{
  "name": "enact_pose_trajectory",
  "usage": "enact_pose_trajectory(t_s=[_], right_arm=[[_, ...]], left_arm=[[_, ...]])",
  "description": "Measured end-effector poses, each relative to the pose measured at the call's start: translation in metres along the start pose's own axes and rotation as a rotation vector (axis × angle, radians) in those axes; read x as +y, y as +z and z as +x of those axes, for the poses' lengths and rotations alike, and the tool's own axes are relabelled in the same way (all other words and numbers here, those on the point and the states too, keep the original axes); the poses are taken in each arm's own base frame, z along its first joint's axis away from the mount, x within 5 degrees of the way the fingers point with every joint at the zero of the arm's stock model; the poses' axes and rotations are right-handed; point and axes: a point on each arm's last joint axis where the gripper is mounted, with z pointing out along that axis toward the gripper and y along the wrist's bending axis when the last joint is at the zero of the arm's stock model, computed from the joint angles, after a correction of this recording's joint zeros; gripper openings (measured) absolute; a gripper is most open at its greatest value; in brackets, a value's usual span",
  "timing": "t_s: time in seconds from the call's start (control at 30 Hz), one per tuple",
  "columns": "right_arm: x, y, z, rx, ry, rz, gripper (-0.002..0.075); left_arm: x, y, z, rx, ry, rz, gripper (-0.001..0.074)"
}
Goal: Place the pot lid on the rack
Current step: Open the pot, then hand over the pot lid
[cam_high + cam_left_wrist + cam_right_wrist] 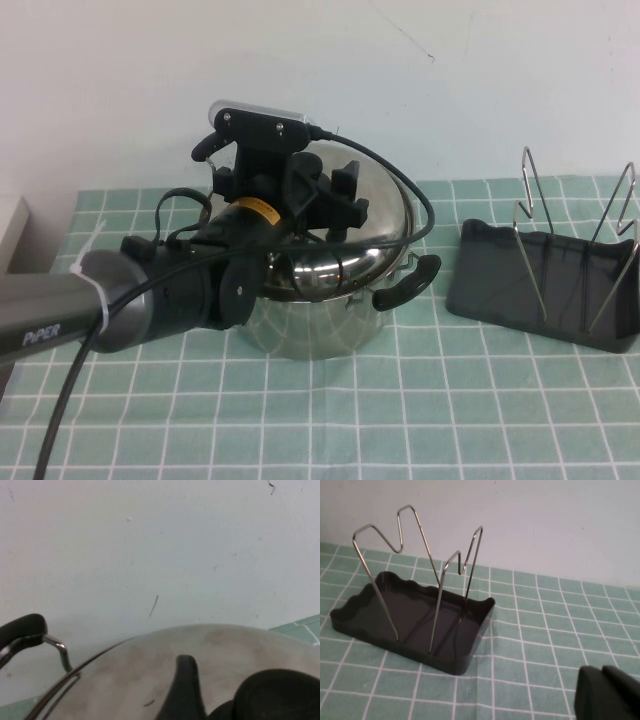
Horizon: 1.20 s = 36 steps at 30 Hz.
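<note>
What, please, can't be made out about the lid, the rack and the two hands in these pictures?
- Lid knob: high view, hidden behind the left hand; left wrist view cuts it at the edge.
- Left hand's grip: whether it has closed on the knob can't be told.
- Right hand: absent from high view; only a dark corner in right wrist view.
- Rack: right end cut off in high view.

Pot lid on pot; rack right of pot.

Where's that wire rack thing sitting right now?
In the high view the rack stands on the checked cloth at the robot's right, beside the pot, apart from it, holding nothing.
</note>
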Motion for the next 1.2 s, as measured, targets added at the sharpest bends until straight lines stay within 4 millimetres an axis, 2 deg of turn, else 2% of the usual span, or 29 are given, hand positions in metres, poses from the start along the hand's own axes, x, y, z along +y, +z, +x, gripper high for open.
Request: enact_pose_trajectory(t_s=[0.1,0.17,0.4,0.5,0.6,0.73,0.87,1.0,1.07,1.13,1.2], right_arm=[[0.0,0.0,0.0,0.0,0.0,0.0,-0.0003],[0.0,0.0,0.0,0.0,0.0,0.0,-0.0003],[0.0,0.0,0.0,-0.003,0.0,0.0,-0.0003],[0.0,0.0,-0.002,-0.027,0.007,0.0,-0.0003],[0.003,0.0,-0.006,-0.058,0.08,-0.034,-0.0003],[0.01,-0.008,-0.021,-0.121,0.252,-0.147,-0.0003],[0.022,-0.027,-0.05,-0.224,0.389,-0.35,-0.0003],[0.038,-0.051,-0.079,-0.345,0.502,-0.652,-0.0002],[0.043,-0.058,-0.089,-0.416,0.495,-0.772,0.0006],[0.045,-0.064,-0.098,-0.484,0.491,-0.851,0.0064],[0.046,-0.067,-0.104,-0.517,0.477,-0.882,0.0179]], left_arm=[[0.0,0.0,0.0,-0.001,0.017,-0.005,0.0449],[0.001,0.0,-0.001,-0.013,0.02,-0.008,0.0305],[0.002,0.0,-0.005,-0.065,0.02,-0.017,0.0313],[0.001,-0.005,-0.016,-0.107,0.02,-0.015,0.0313],[-0.001,-0.017,-0.037,-0.168,0.011,-0.008,0.0313],[-0.006,-0.045,-0.075,-0.276,-0.05,0.038,0.0313],[-0.016,-0.082,-0.115,-0.394,-0.169,0.173,0.0313],[-0.029,-0.112,-0.14,-0.494,-0.246,0.363,0.0313],[-0.037,-0.124,-0.149,-0.557,-0.278,0.489,0.0313],[-0.044,-0.133,-0.154,-0.595,-0.301,0.605,0.0313],[-0.052,-0.139,-0.155,-0.607,-0.319,0.704,0.0313]])
